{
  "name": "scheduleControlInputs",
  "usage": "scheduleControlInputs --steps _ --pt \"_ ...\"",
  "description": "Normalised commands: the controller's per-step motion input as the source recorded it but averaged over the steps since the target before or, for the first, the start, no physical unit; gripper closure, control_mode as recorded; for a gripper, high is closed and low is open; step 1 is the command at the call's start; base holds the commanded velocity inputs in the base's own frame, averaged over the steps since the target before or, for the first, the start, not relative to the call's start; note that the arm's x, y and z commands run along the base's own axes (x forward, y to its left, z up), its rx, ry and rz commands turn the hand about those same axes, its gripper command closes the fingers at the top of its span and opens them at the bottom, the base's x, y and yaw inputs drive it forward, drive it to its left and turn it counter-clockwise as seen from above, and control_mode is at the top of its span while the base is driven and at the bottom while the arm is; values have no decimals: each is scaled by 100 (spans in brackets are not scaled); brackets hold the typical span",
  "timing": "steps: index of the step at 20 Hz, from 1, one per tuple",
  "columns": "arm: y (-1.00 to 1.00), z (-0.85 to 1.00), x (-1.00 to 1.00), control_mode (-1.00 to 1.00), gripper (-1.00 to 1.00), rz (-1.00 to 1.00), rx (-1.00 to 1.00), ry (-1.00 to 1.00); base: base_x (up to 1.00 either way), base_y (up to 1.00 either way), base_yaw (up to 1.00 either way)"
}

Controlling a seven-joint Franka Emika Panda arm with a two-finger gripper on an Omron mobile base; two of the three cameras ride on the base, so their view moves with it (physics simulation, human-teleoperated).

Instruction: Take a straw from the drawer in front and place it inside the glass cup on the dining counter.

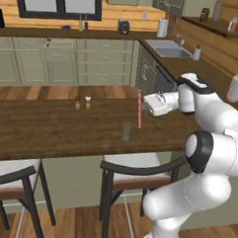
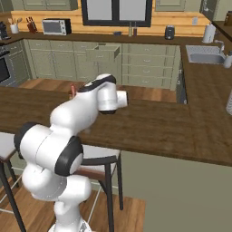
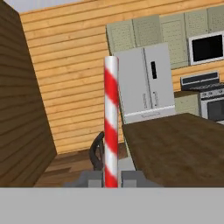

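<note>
My gripper [image 1: 143, 106] is shut on the straw [image 1: 139, 108], a red-and-white striped stick held upright over the dining counter [image 1: 51, 130]. In the hand view the straw [image 3: 111, 118] rises straight up from between the two fingertips [image 3: 131, 178]. The glass cup [image 1: 126, 131], clear and faint, stands on the counter just left of the straw's lower end and a little nearer the front edge; straw and cup are apart. The drawer [image 2: 103, 53] stands pulled open in the far row of green cabinets. My arm hides the cup in the right base view.
Two small brown-and-white shakers [image 1: 82, 102] stand on the counter to the left of the cup. Black-framed stools [image 1: 133, 173] sit under the counter's near edge. A sink [image 1: 166, 48] and a white vase [image 1: 236, 86] are on the worktop to the right.
</note>
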Motion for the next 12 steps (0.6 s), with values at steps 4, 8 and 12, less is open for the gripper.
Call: scheduleControlInputs --steps 4,8,12 --pt "0 -23 29 -100 100 0 4 -4 0 0 0" --pt "0 -3 56 -100 100 0 0 0 0 0 0" --pt "0 -2 66 -100 100 -1 0 0 0 0 0"
